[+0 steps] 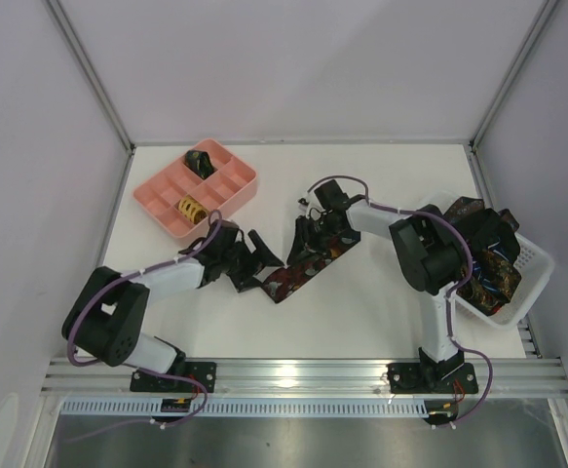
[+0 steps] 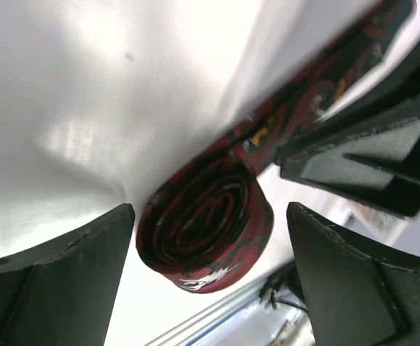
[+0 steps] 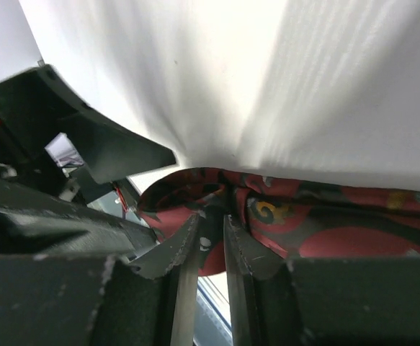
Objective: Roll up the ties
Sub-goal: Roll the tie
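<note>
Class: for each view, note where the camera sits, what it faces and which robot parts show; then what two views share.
Top external: above, behind the bases; looks down on the table; both arms show.
Left wrist: on the left arm; faces the red tie's rolled end; own open fingers.
Right wrist: on the right arm; faces the tie; own fingers pinching it.
Shared: both wrists see the roll.

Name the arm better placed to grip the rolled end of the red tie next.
Left. The left gripper stands open with the roll between its fingers; the right gripper is pinched on the tie beside the roll, probably steadying it.
</note>
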`<action>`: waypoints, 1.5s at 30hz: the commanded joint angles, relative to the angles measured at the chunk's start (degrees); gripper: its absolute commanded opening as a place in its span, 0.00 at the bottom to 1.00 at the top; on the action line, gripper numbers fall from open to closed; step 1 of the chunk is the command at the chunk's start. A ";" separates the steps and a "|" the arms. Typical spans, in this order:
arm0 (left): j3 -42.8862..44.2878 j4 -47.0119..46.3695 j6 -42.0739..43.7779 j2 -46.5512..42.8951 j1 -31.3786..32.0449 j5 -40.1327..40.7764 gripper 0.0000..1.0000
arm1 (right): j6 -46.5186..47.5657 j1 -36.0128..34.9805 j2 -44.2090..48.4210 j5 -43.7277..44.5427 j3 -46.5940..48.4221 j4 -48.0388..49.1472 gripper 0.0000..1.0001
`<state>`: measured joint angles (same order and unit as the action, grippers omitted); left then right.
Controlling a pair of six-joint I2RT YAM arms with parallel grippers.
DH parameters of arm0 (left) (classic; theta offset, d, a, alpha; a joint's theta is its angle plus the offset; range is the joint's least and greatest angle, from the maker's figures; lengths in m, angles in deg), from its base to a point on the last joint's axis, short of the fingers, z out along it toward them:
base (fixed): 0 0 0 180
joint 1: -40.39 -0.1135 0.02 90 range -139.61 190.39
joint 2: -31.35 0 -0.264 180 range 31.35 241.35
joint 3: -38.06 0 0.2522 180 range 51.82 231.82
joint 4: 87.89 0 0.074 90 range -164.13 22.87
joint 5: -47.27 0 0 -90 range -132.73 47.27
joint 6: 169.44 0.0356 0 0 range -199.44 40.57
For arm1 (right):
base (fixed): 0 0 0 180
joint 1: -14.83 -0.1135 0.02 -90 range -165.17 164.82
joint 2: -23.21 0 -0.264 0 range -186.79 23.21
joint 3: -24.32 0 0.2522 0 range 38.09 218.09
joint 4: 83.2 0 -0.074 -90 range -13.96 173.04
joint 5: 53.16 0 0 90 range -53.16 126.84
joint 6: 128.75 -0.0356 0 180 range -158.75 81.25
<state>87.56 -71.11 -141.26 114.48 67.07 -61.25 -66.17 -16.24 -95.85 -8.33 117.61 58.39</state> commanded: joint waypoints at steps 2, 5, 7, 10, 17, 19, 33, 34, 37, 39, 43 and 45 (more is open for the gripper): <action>7.49 15.75 5.57 -2.17 -0.92 9.45 0.95 | 0.78 1.54 3.40 1.83 1.77 -1.89 0.26; 8.55 21.66 7.42 -5.94 -0.92 13.24 0.95 | 1.40 2.15 4.54 5.26 0.20 -3.66 0.27; 7.59 23.25 7.68 -8.24 -0.92 13.60 0.94 | 0.53 2.85 4.28 7.45 -0.95 -2.52 0.27; 6.01 24.39 7.07 -12.37 -0.92 12.99 0.93 | -1.41 4.61 3.14 10.08 -1.92 -1.02 0.27; 4.95 25.98 7.24 -16.25 -0.92 12.10 0.93 | -8.07 6.46 2.61 23.53 -4.73 -1.46 0.27; 4.86 25.28 6.54 -16.86 -0.92 11.76 0.93 | -12.54 6.98 2.61 28.70 -5.78 -0.85 0.27; 1.09 18.89 3.65 -17.13 -3.65 7.02 0.95 | -26.48 9.36 1.11 35.95 0.10 -2.96 0.30; 0.47 17.03 2.94 -16.78 -3.82 5.01 0.95 | -24.46 9.27 1.81 34.11 0.10 -2.17 0.32; -0.24 10.61 0.83 -13.71 -5.05 1.67 0.95 | -16.37 8.13 5.76 30.41 0.19 0.56 0.36; 0.55 5.62 -0.31 -11.60 -5.67 -0.01 0.95 | -12.50 7.61 7.35 28.13 1.15 1.08 0.41; 5.20 2.68 -0.14 -2.83 -6.02 -2.65 0.94 | -3.28 7.60 6.57 13.21 3.78 2.06 0.53; 8.01 2.77 0.82 -0.18 -6.02 -3.62 0.94 | -2.47 7.69 5.43 7.41 3.97 3.89 0.53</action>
<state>90.38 -63.08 -139.97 110.90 61.52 -61.03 -75.99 -8.49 -91.59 11.32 118.55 58.96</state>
